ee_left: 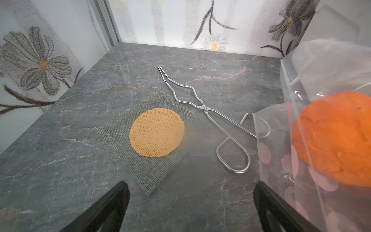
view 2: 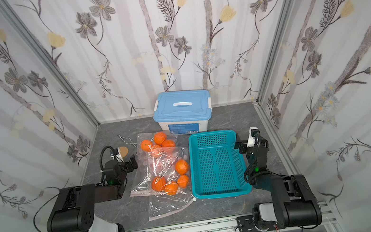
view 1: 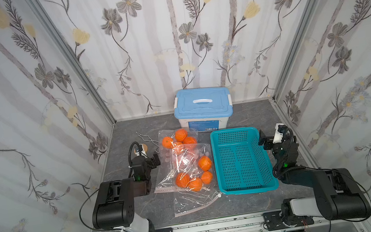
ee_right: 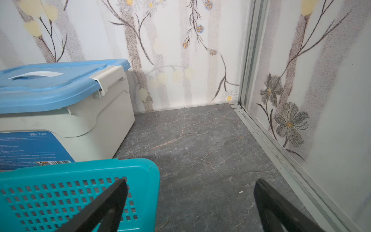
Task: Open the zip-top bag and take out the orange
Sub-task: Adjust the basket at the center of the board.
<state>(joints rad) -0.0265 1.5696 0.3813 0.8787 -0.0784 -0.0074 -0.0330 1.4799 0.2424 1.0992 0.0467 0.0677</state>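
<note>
Two clear zip-top bags overlap at the middle of the table in both top views. The nearer bag [view 1: 187,171] [view 2: 165,174] holds several oranges [view 1: 182,179], and its zip strip [view 1: 198,209] faces the front edge. The farther bag [view 1: 177,137] holds more oranges. My left gripper [view 1: 155,160] [view 2: 132,163] stands open just left of the bags, with nothing between its fingers. In the left wrist view this gripper [ee_left: 189,192] hovers over bare table, with a bagged orange [ee_left: 337,138] beside one finger. My right gripper [view 1: 264,141] [ee_right: 190,192] is open and empty at the basket's far right corner.
A teal perforated basket [view 1: 220,166] [ee_right: 60,170] lies right of the bags. A white box with a blue lid [view 1: 203,109] [ee_right: 80,112] stands against the back wall. Metal tongs [ee_left: 200,104] and a wire mesh square with an orange disc [ee_left: 156,132] lie beyond the left gripper.
</note>
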